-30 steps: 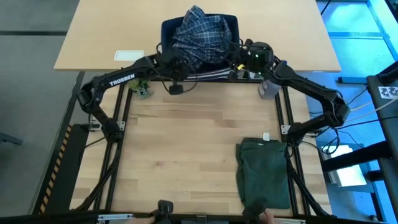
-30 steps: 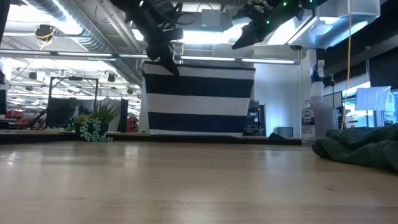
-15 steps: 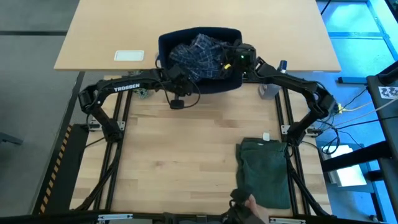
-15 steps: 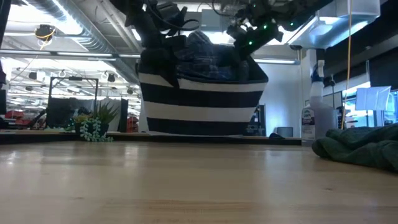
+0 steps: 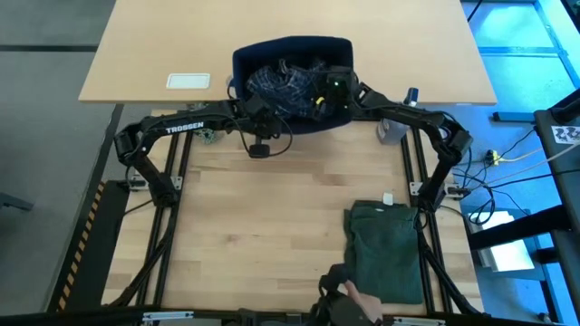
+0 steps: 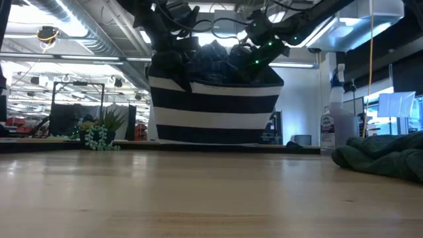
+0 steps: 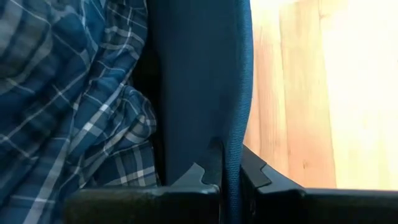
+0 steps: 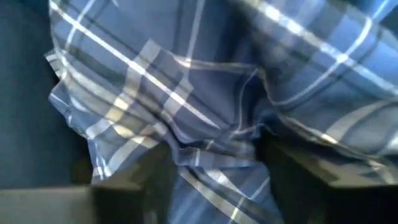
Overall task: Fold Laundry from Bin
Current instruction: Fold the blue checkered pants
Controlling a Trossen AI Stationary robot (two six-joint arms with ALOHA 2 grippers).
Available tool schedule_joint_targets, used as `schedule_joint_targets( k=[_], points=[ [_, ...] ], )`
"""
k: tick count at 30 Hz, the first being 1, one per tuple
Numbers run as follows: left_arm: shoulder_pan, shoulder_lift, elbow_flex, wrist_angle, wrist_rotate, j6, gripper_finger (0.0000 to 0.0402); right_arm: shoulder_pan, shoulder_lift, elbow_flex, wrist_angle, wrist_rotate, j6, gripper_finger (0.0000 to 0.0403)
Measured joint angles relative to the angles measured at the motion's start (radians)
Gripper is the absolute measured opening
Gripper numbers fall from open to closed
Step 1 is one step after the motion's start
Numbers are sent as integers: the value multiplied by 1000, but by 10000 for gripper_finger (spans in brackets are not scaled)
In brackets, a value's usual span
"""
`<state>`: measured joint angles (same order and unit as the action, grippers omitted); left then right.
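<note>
Altogether, one bin [image 5: 292,47] is seen at the far middle of the worktop [image 5: 263,226], a navy fabric basket with white stripes around its outer side. Two garments can be counted with certainty: one blue-and-white plaid shirt [image 5: 276,80] lying crumpled inside the bin, and one dark olive-green garment [image 5: 385,249] laid flat on the worktop at the near right, well apart from the bin. A black garment cannot be made out for certain among the dark folds in the bin. Two arms are counted, both reaching to the bin. The left end effector [image 7: 225,167] is clenched on the bin's near wall at its left side, with one finger inside against the cloth lining and one outside, the rim pinched between them. The right end effector [image 8: 211,163] is lowered into the bin from the right, its fingers spread and set down into the plaid shirt; whether the cloth is actually gripped cannot be told. In the low view the bin's top edge is seen bulging outward, with the plaid cloth showing just above the rim between the two arms. One clear spray bottle [image 6: 329,127] stands just to the right of the bin, one small potted plant [image 6: 99,132] to its left, and one white card [image 5: 188,81] lies on the far table. One hand [image 5: 355,304] of a person is seen at the near edge, beside the olive-green garment.
</note>
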<state>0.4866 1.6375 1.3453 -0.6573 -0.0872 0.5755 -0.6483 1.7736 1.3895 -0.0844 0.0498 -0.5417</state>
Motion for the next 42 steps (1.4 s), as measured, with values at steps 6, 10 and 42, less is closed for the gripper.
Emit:
schedule_joint_targets(
  k=[6, 10, 42],
  points=[
    [1, 0, 0, 25, -9, 0, 4, 0, -22, 5, 2, -4, -34, 36],
    [5, 0, 0, 46, -43, 0, 5, 0, -47, 59, -33, -16, -31, 18],
    [266, 2, 0, 439, -122, -83, 8, 554, -564, 151, -235, 188, -119, 1]
  ],
)
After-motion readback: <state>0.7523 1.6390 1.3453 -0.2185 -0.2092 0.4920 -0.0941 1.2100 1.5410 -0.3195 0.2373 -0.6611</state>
